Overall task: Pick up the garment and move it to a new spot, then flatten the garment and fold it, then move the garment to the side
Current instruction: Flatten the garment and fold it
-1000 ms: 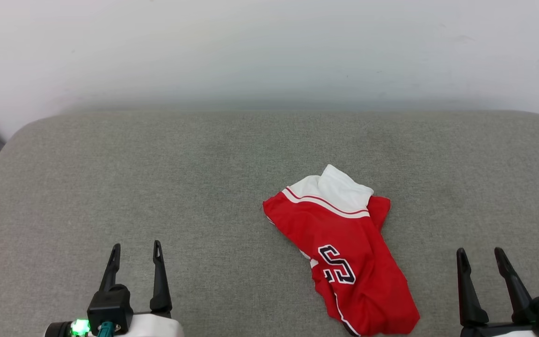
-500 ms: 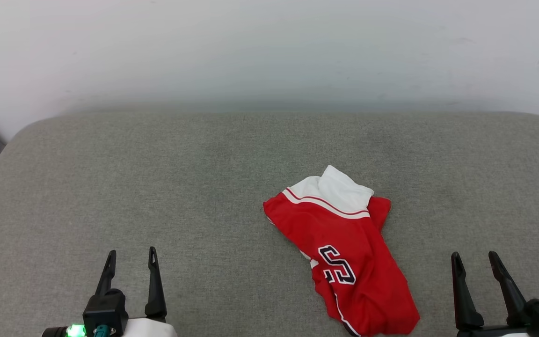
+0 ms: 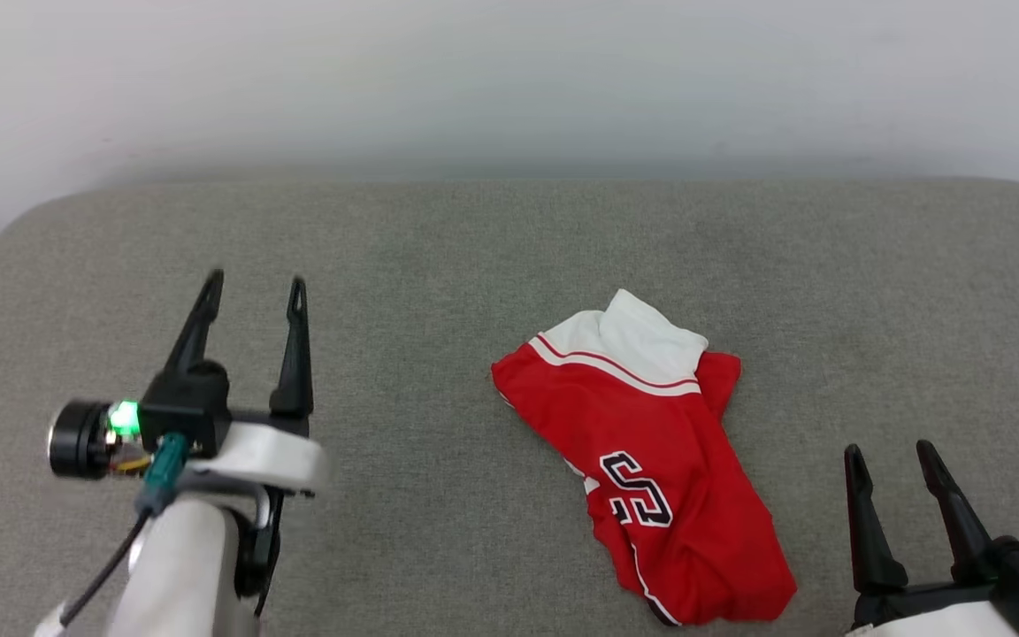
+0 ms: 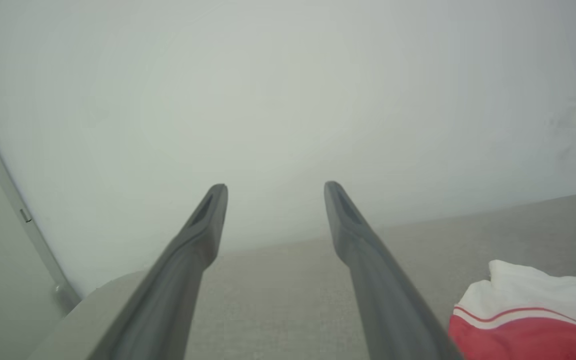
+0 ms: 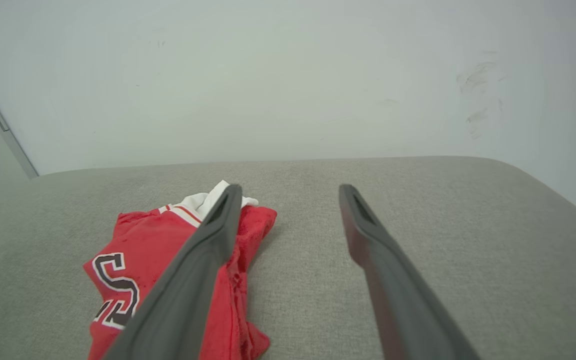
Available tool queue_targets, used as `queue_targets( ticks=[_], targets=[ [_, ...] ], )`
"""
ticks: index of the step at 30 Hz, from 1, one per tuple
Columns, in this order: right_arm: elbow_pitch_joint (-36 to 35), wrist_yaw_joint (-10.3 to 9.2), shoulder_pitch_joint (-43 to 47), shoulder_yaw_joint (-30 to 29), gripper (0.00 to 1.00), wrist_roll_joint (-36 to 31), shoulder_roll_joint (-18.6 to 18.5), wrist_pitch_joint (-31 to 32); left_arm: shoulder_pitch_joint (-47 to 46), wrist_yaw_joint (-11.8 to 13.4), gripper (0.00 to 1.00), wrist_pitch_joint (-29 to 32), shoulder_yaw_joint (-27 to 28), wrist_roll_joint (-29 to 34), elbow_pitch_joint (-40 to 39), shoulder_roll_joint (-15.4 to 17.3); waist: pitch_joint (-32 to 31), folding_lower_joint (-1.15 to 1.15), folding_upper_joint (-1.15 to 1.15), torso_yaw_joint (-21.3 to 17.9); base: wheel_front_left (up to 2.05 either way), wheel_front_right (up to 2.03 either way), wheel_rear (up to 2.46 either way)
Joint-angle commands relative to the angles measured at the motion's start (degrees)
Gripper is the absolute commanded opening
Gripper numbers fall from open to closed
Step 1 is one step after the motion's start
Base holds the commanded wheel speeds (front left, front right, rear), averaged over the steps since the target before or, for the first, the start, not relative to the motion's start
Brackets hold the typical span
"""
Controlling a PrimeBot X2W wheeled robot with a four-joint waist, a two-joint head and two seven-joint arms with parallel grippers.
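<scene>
grey surface: 1 garment, 2 grippers, both wide

grey surface takes up most of the head view, w/ a pale wall across the top. count: 1 garment, 2 grippers. garment lies crumpled right of ctr, red w/ a white sleeve at its upper end & a black white-edged numeral showing. left gripper is mid-left of frame, well apart from the garment. its pale forearm rises from the bottom edge, fingers point up-frame, green light lit at the wrist. claw spread wide, empty. right gripper is at lower right, near the garment's lower end but apart from it, fingers pointing up-frame w/ a slight left lean. also wide & empty. in the right wrist view the garment lies partly behind the left-hand finger.
</scene>
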Motion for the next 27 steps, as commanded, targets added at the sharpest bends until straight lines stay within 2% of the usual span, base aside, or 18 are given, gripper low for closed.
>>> queue_targets(
  ticks=[1, 6, 10, 17, 21, 27],
  targets=[
    [-0.5, -0.04, -1.1, 0.1, 1.00, -0.4, 0.0, -0.1, -2.9, -0.8, 1.00, -0.2, -0.2, -0.4, 0.4, 0.5, 1.7, 0.00, 0.00, -0.8, 0.00, 0.00, 0.00],
    [-1.9, -0.04, -3.6, -0.5, 1.00, -0.7, 0.0, -0.1, -14.9, -3.9, 1.00, 0.1, -2.5, 0.7, 4.7, 1.8, 6.1, 0.00, 0.00, -1.8, 0.00, 0.00, 0.00],
    [-3.1, -0.04, -6.0, -0.1, 1.00, -1.1, 0.0, -0.1, -25.2, -6.0, 1.00, 2.8, -3.8, -0.8, 8.5, 2.4, 9.7, 0.00, 0.00, -3.1, 0.00, 0.00, 0.00],
    [-5.1, -0.04, -9.1, 0.3, 1.00, -1.0, 0.0, -0.1, -40.4, -7.6, 1.00, 9.5, -9.3, -3.2, 14.2, 4.0, 14.9, 0.00, 0.00, -5.3, 0.00, 0.00, 0.00],
    [-5.9, -0.04, -10.2, 0.7, 1.00, -0.9, 0.0, -0.1, -47.4, -7.7, 1.00, 16.3, -18.7, -8.7, 18.0, 5.3, 16.8, 0.00, 0.00, -6.8, 0.00, 0.00, 0.00],
    [-7.0, -0.04, -11.6, 1.3, 1.00, -0.7, 0.1, -0.1, -56.0, -7.7, 1.00, 30.3, -34.7, -23.3, 20.1, 8.8, 19.2, 0.00, 0.00, -9.0, 0.00, 0.00, 0.00]
  ],
)
